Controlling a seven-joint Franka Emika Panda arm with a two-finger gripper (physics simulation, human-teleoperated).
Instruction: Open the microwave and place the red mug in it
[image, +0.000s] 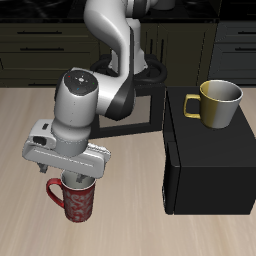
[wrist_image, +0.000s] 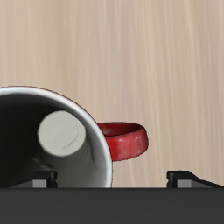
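Note:
The red mug (image: 76, 203) stands upright on the wooden table near its front edge, its loop handle (image: 52, 194) pointing away from the microwave. My gripper (image: 73, 180) hangs just above the mug's rim, open. In the wrist view the mug's grey-white inside (wrist_image: 54, 140) and red handle (wrist_image: 124, 140) fill the frame close up. One fingertip (wrist_image: 44, 179) sits over the mug's opening and the other (wrist_image: 184, 179) beyond the handle, so the open gripper (wrist_image: 114, 179) straddles the rim wall. The black microwave (image: 212, 160) stands beside the mug. A dark panel (image: 148, 112), seemingly its door, juts toward the robot's base.
A yellow mug (image: 218, 103) stands on top of the microwave. Dark cabinets (image: 40, 45) line the wall behind the table. The arm's own links (image: 80, 100) rise over the red mug.

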